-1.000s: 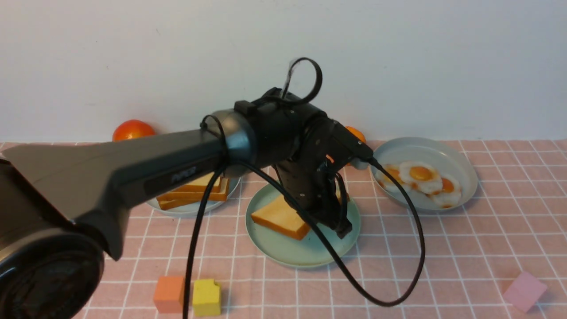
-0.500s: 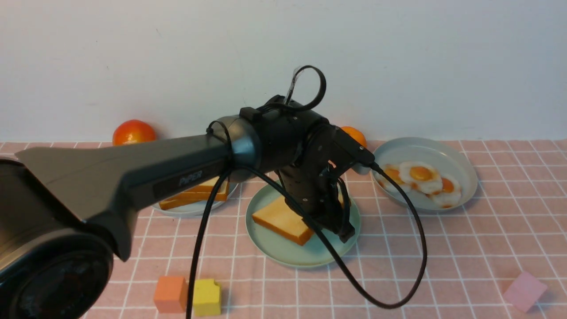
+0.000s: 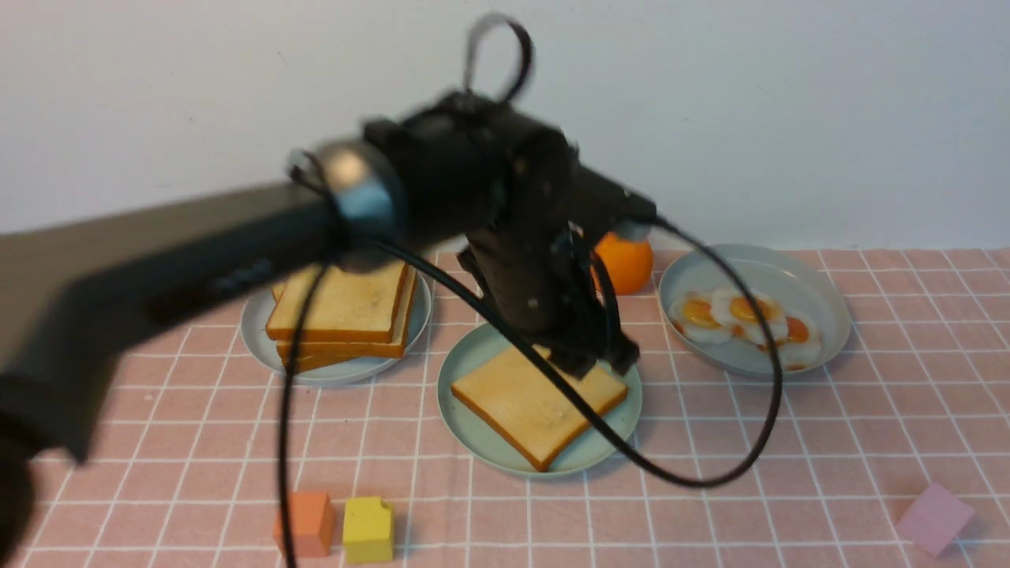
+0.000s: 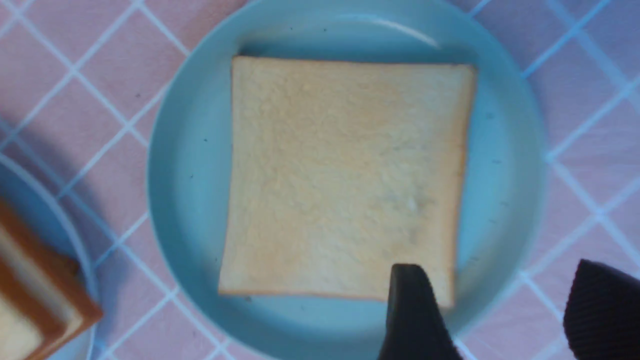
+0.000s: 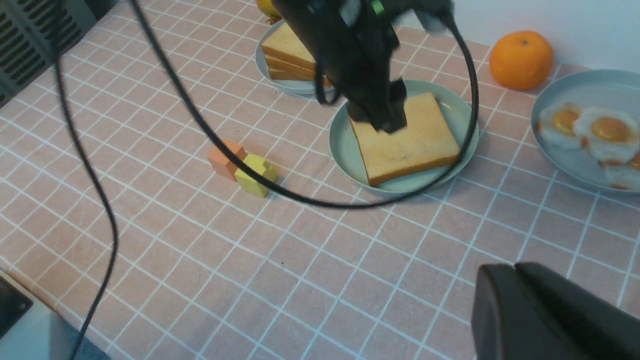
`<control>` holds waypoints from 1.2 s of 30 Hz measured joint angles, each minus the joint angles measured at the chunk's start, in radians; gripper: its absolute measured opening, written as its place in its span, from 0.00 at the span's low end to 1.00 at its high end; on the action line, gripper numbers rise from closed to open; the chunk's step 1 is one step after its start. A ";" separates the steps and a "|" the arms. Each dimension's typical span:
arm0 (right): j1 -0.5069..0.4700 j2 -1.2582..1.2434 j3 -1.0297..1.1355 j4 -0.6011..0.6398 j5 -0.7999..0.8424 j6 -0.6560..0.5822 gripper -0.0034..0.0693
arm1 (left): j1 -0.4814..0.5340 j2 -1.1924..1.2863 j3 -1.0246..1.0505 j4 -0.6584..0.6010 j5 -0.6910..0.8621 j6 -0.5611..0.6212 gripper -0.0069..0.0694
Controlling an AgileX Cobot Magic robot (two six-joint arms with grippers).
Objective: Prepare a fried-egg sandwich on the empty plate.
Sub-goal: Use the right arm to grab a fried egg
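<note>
Lifted clear since a second ago, the left claw (image 3: 593, 364) now hangs released above the far right corner of the toast slice (image 3: 536, 398), its fingers (image 4: 415, 310) apart with nothing between them. That slice lies flat on the mint-green plate (image 3: 473, 442). A black cable (image 3: 686, 481) loops across the plate's near right rim. To its left a pile of toast (image 3: 339, 312) sits on a paler plate (image 3: 256, 335). To its right are three fried eggs (image 3: 742, 315) in a grey-blue dish (image 3: 828, 300), with an orange (image 3: 623, 264) behind. The right claw (image 5: 545, 310) shows as a dark bulk, and it is shut.
</note>
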 joint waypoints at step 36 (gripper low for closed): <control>-0.137 1.588 -0.723 -0.452 -0.081 -0.080 0.79 | 0.000 -1.275 0.838 -0.207 -0.094 -0.092 0.11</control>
